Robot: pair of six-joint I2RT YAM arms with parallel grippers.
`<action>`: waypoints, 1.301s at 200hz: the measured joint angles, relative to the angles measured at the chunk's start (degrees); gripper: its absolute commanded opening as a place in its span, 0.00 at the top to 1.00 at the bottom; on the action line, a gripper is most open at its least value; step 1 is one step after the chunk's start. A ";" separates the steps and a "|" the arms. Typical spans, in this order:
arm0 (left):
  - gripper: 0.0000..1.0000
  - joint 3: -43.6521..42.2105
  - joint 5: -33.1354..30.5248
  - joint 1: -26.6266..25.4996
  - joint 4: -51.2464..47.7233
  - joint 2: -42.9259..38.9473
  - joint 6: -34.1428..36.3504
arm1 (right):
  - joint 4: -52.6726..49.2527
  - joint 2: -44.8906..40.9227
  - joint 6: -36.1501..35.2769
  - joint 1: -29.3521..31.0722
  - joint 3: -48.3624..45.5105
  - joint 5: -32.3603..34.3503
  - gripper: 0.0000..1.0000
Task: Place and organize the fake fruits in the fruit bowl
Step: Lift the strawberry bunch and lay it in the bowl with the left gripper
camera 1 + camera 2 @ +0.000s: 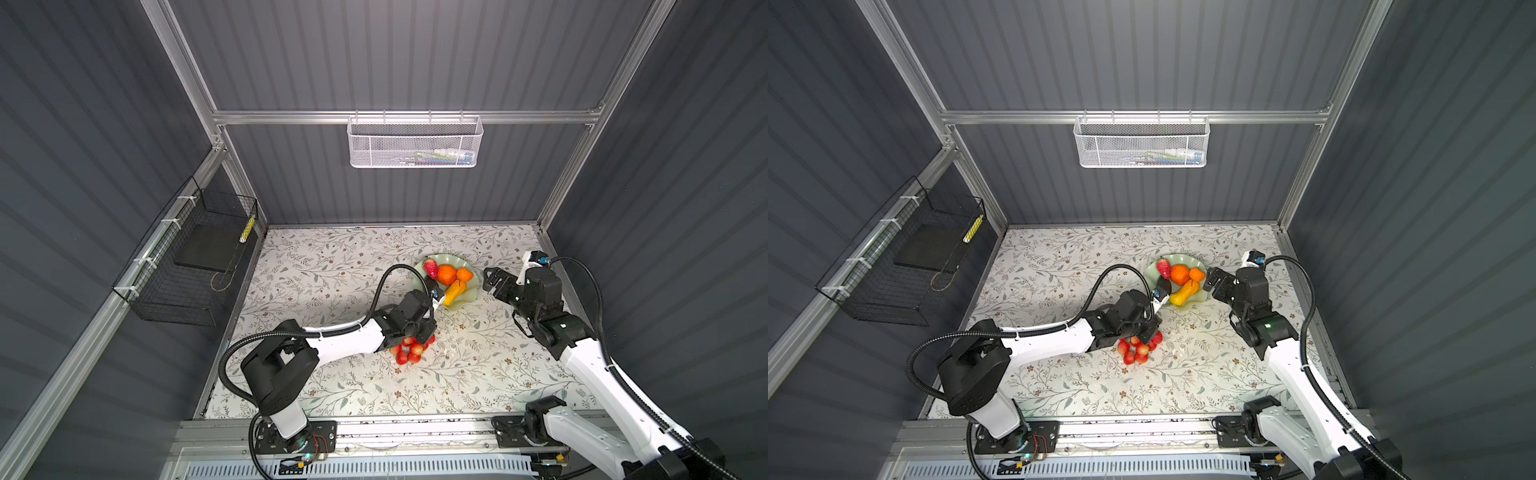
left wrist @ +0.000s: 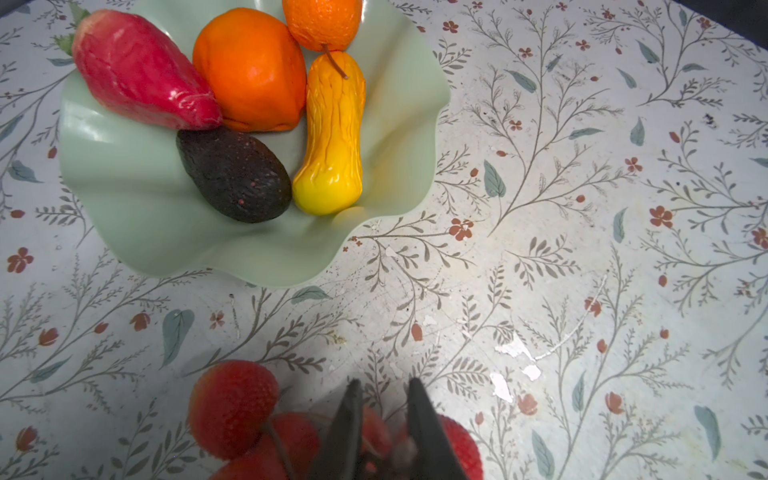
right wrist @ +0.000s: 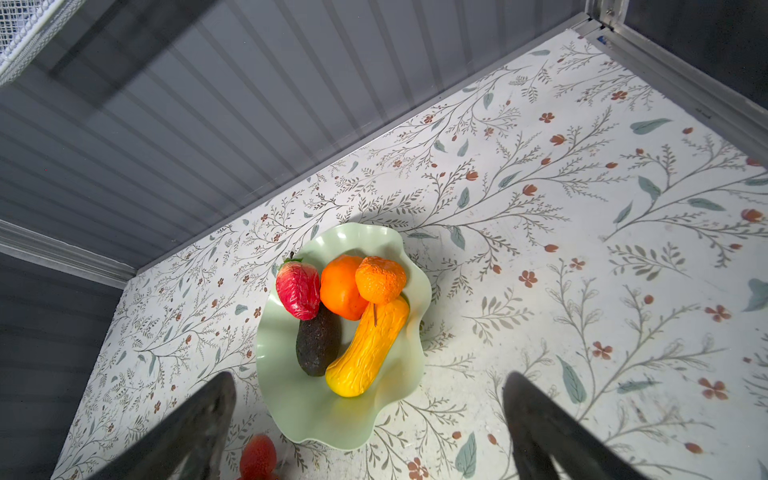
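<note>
Nearest, the bunch of red balls (image 1: 409,353) lies on the bench (image 1: 332,270) with the left hand (image 2: 384,382) pinched shut on it, so one fruit remains. Beyond, the fruit bowl (image 2: 249,266) holds the avocado (image 2: 235,174), gourd (image 2: 332,137), strawberry (image 2: 141,70), big orange (image 2: 249,70) and tangerine (image 2: 322,23). The right hand (image 1: 489,281) gapes beside it, empty.

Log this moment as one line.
left gripper: shut on bunch | right gripper: open, empty, beside bowl | in bowl: strawberry, orange, tangerine, gourd, avocado | outside bowl: bunch

White arms (image 1: 345,340) w/ blk joints (image 1: 278,374), cables (image 1: 401,266)
</note>
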 measured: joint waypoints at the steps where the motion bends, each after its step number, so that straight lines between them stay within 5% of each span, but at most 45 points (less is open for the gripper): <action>1: 0.95 0.00 -0.04 0.00 -0.02 0.00 -0.28 | 0.00 0.00 0.02 0.00 0.00 0.00 0.01; 89: 1.00 0.61 -4.61 0.00 -10.34 -9.51 3.41 | 1.11 1.88 1.03 -0.22 0.00 0.00 0.01; 135: 1.00 14.53 -7.96 0.00 -18.01 -11.65 12.50 | 3.15 1.86 3.04 -0.68 -1.09 -0.07 0.01; 210: 1.00 43.39 -7.58 1.49 -20.94 14.62 24.24 | 0.83 -7.26 4.17 -3.17 -3.76 -0.92 0.01; 260: 1.00 49.83 -4.42 5.42 -19.54 28.76 24.57 | -2.23 -11.91 4.55 -3.96 -5.55 -1.86 0.01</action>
